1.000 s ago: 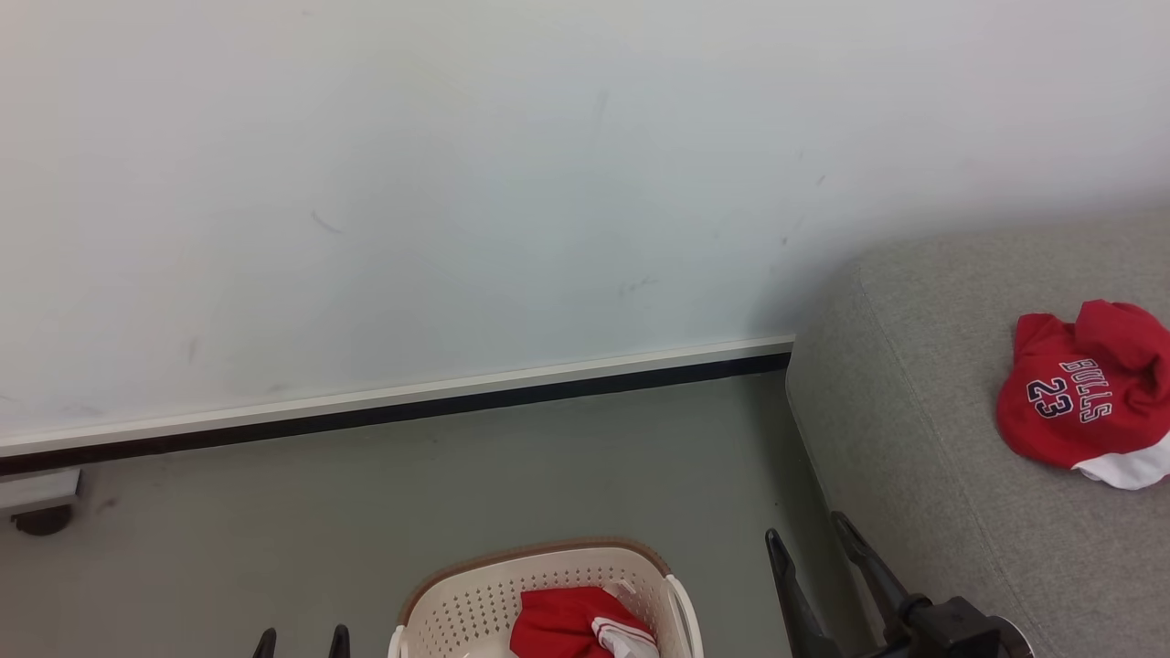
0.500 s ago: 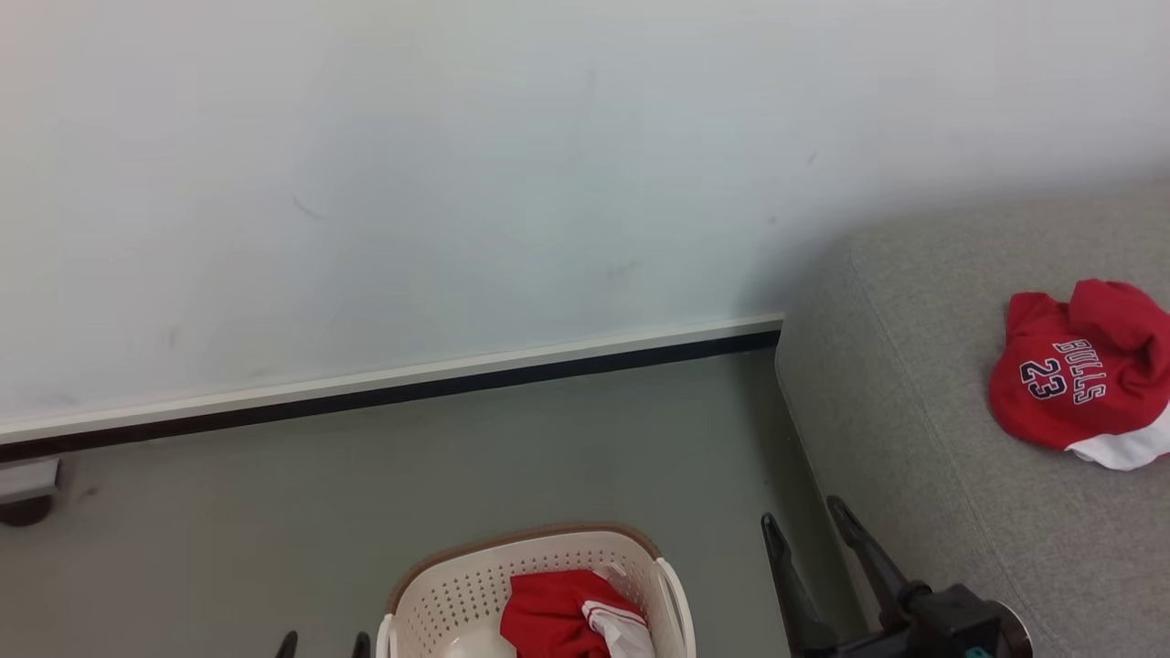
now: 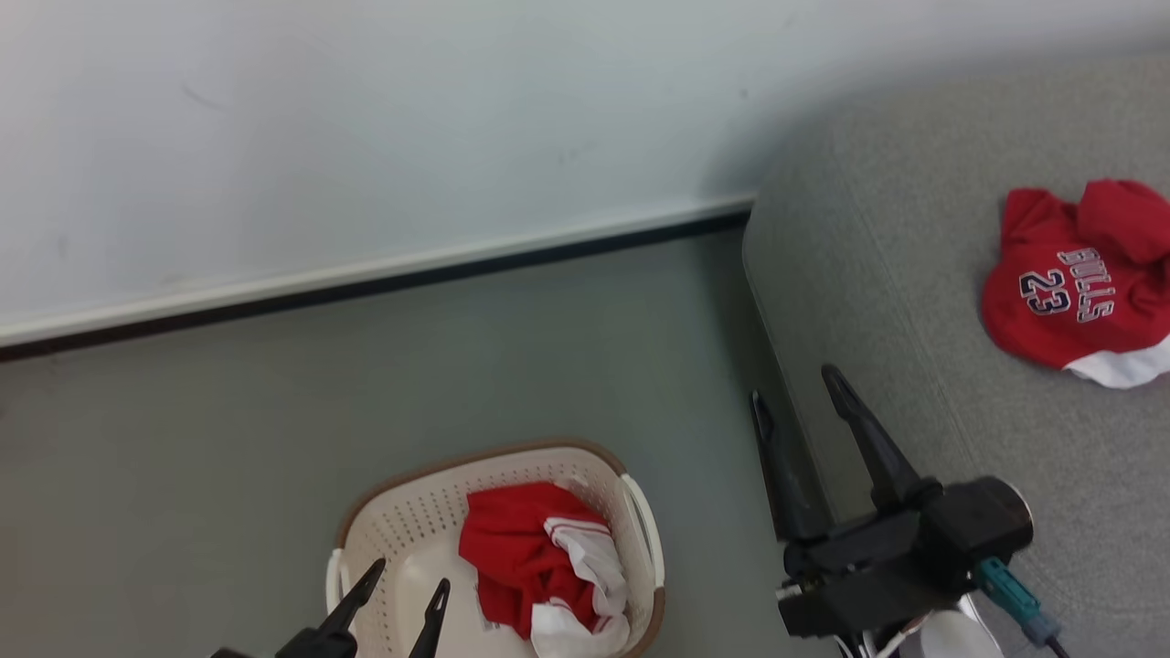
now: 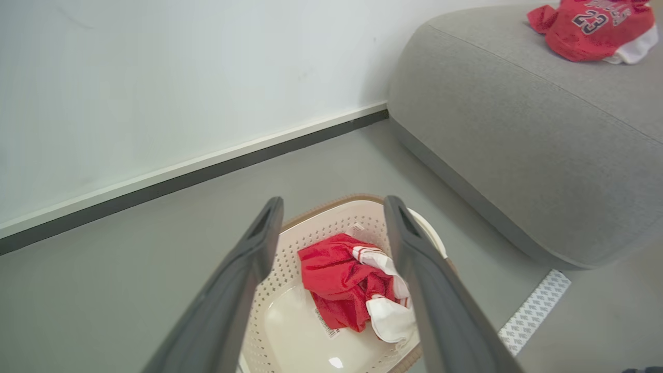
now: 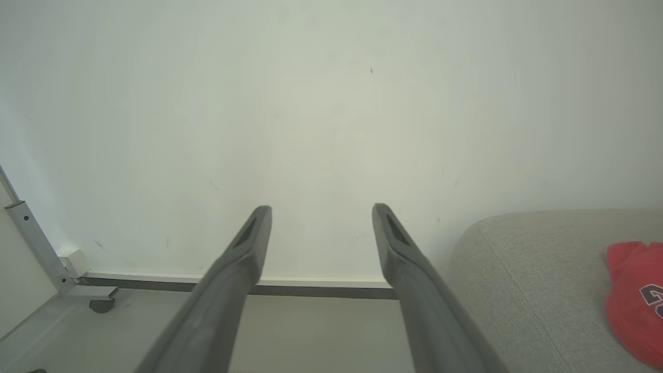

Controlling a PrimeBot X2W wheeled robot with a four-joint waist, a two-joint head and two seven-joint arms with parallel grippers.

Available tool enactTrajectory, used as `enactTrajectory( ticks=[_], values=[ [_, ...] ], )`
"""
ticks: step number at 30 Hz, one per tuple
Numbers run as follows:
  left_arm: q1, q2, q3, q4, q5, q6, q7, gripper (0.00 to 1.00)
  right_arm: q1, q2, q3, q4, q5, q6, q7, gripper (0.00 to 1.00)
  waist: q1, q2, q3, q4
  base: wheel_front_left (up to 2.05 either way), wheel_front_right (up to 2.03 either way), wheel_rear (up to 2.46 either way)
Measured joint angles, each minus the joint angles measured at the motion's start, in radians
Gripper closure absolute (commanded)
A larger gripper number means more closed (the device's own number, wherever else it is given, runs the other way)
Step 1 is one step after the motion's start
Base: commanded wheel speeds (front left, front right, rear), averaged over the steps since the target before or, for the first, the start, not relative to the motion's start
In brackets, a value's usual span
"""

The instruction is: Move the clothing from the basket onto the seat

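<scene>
A cream basket (image 3: 402, 516) with a brown rim stands on the floor, holding a crumpled red and white garment (image 3: 521, 548). In the left wrist view the same garment (image 4: 342, 280) lies in the basket (image 4: 311, 228), seen between the fingers. My left gripper (image 3: 409, 583) hovers open over the basket's near left side, holding nothing. The "BULLS 23" jersey (image 3: 1069, 283) lies on the grey seat (image 3: 914, 274) at the right. Beside the seat's left edge my right gripper (image 3: 793, 393) stands open and empty, pointing toward the wall.
A white wall with a pale and dark baseboard (image 3: 384, 274) runs behind the grey floor (image 3: 274, 393). In the right wrist view a metal frame leg with a caster (image 5: 98, 303) stands at the far left. A perforated white strip (image 4: 533, 311) lies on the floor by the seat.
The head camera has tilted downward, so the whole picture shifted up. More of the basket and both grippers now shows, and the left gripper has moved lower over the basket.
</scene>
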Motion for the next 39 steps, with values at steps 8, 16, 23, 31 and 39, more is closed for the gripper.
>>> enactTrajectory(
  ticks=[8,16,23,31,39],
  values=[
    [-0.192,0.048,-0.102,0.179,0.025,-0.014,0.000,0.00,-0.107,0.036,0.021,-0.047,-0.001,0.000,0.000,0.00,0.0001,0.0001,0.137,-0.053,0.00,0.00,0.00],
    [-0.380,0.098,-0.215,0.367,0.032,-0.017,0.000,0.00,-0.161,0.062,0.027,-0.083,0.000,0.000,0.000,0.00,0.0000,0.0001,0.274,-0.111,0.00,0.00,0.00],
    [-0.548,0.135,-0.314,0.565,0.052,-0.017,0.033,0.00,-0.220,0.068,0.044,-0.109,0.035,0.000,0.000,0.00,-0.0001,0.0002,0.396,-0.156,0.00,0.00,0.00],
    [-0.692,0.144,-0.358,0.709,0.055,-0.017,0.087,0.00,-0.287,0.068,0.056,-0.146,0.094,0.000,0.000,0.00,-0.0001,0.0002,0.520,-0.207,0.00,0.00,0.00],
    [-0.785,0.175,-0.373,0.793,0.077,0.028,0.102,0.00,-0.291,0.069,0.069,-0.156,0.125,0.000,0.000,0.00,-0.0001,0.0002,0.623,-0.258,0.00,0.00,0.00]
  ],
)
